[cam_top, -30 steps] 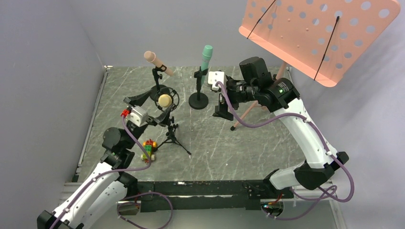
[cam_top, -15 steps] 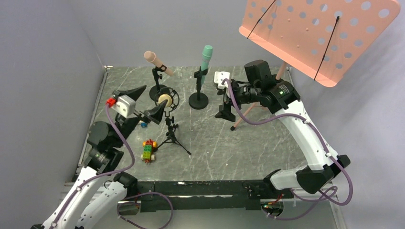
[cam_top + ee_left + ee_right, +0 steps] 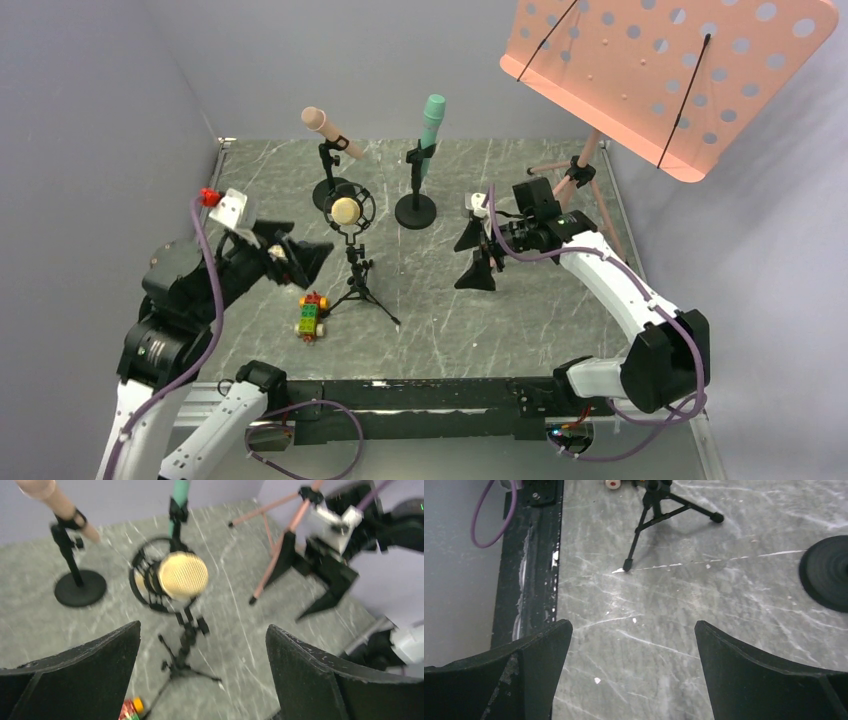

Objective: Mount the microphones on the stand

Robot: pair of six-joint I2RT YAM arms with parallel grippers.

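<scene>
Three microphones [image 3: 432, 120] on stands [image 3: 415, 212]; left gripper [image 3: 202, 627], right gripper [image 3: 632, 624] spread, empty.

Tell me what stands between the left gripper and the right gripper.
The pale yellow microphone on its small tripod stands between left gripper and right gripper; top view shows it best.

Our grey marbled table [image 3: 540, 320] carries a left disc-base stand [image 3: 80, 587], a right disc-base stand [image 3: 415, 212], a tripod stand [image 3: 358, 285] and a music stand [image 3: 660, 70]. Toy block cars [image 3: 311, 318] lie beside the tripod.
</scene>
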